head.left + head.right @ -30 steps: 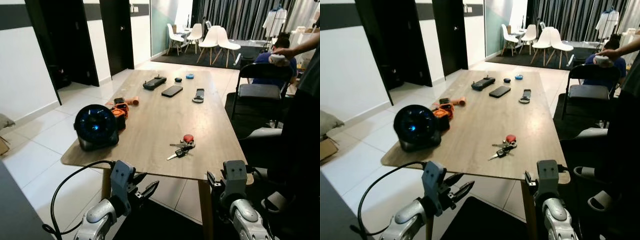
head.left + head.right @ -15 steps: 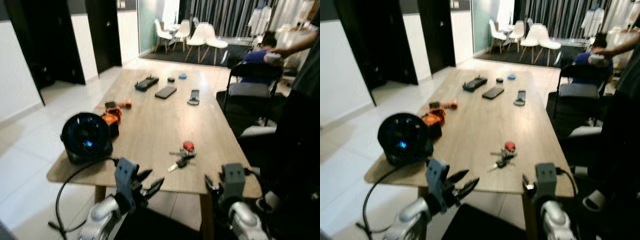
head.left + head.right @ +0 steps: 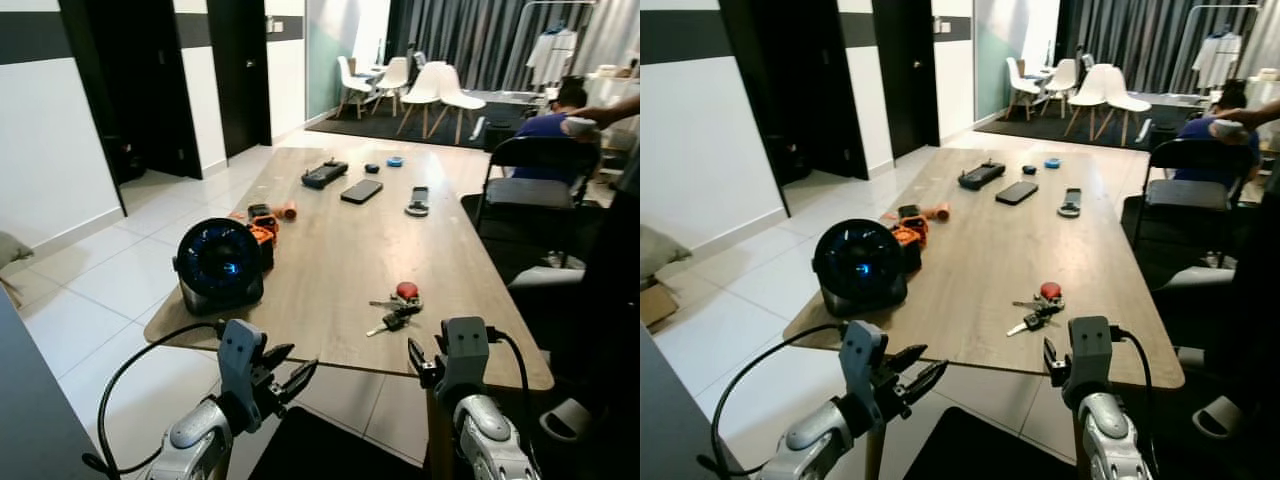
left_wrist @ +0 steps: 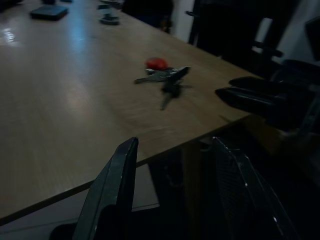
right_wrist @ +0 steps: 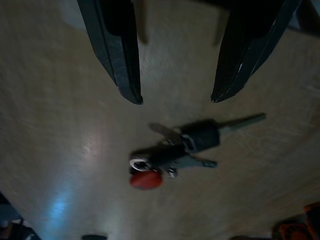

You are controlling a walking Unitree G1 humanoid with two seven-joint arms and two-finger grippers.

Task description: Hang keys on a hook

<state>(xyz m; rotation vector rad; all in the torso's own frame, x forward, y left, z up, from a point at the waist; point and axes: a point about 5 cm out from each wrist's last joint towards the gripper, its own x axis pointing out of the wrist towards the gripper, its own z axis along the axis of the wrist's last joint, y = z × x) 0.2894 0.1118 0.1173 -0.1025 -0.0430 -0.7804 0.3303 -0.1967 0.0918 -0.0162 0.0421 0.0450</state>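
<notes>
A bunch of keys [image 3: 395, 308] with a red fob lies on the wooden table [image 3: 330, 250], near its front right corner. My left gripper [image 3: 285, 375] hangs open just below and in front of the table's near edge, left of the keys. In the left wrist view the keys [image 4: 165, 80] lie beyond the gripper [image 4: 174, 142], whose fingers are apart. My right gripper [image 5: 176, 99] is open, a short way from the keys [image 5: 185, 145], nothing between its fingers. Its wrist [image 3: 465, 345] is at the table's front right corner.
A round black fan [image 3: 220, 265] and an orange tool [image 3: 262, 232] stand at the table's left front. A phone [image 3: 361, 191], a black controller [image 3: 323, 174] and small items lie at the far end. A black folding chair [image 3: 530, 170] and a person [image 3: 610, 260] stand on the right.
The camera has shifted and steadied, so the table sits further right in the picture. The keys lie where they were. Both grippers stay open near the table's front edge.
</notes>
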